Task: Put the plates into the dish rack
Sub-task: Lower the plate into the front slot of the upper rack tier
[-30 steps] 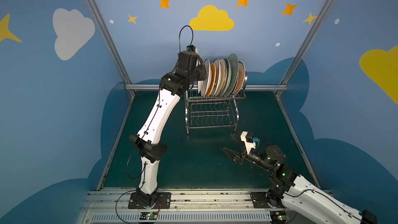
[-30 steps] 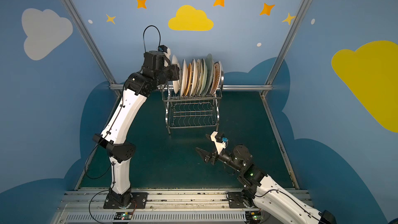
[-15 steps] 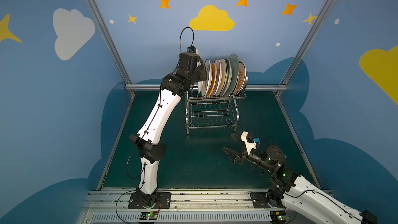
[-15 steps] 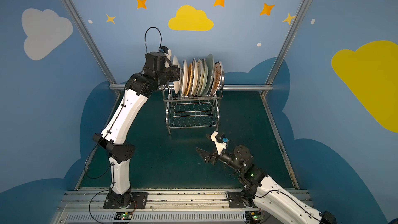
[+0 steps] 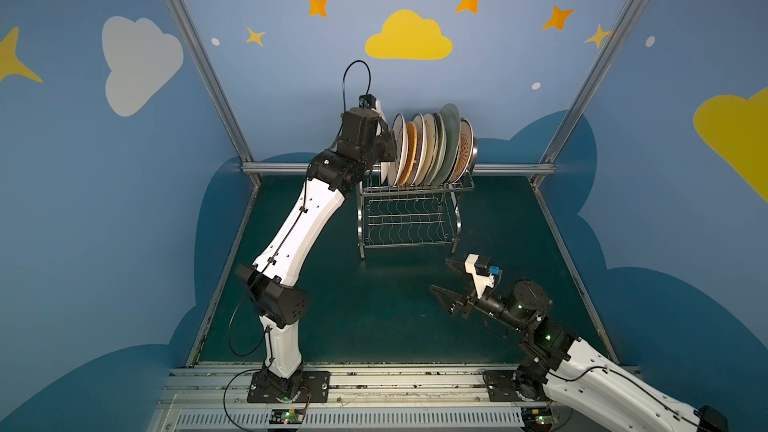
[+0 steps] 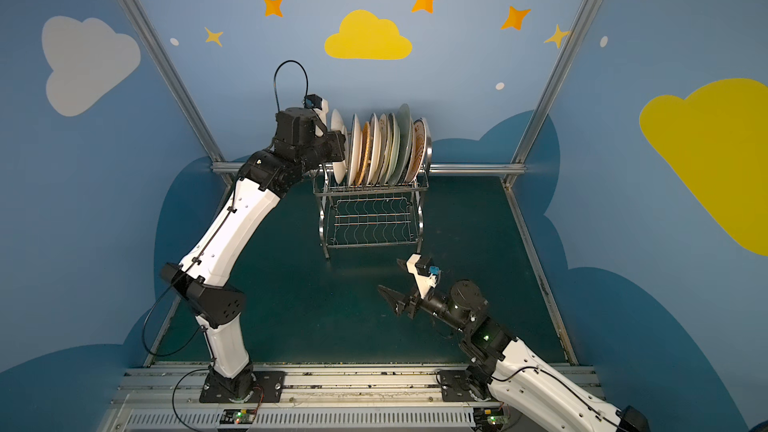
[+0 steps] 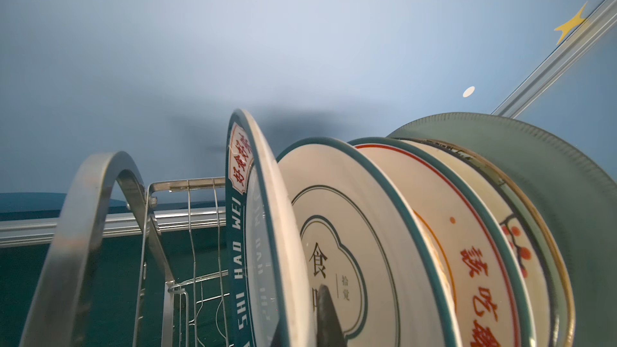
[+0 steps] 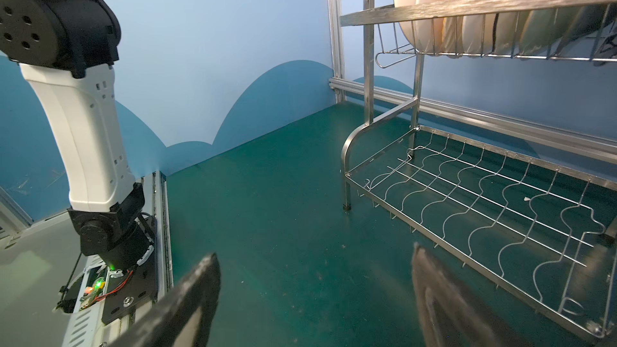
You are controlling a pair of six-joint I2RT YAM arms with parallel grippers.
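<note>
Where the two-tier wire rack (image 5: 360,218) stands at centre frame, about nine plates (image 5: 428,147) stand on edge in its upper tier: teal-rimmed, orange, cream, pale green. The left gripper (image 5: 387,150) is pinched onto the leftmost plate (image 7: 237,221); the right gripper (image 5: 439,273), lower right, gapes wide, holding nothing.
</note>
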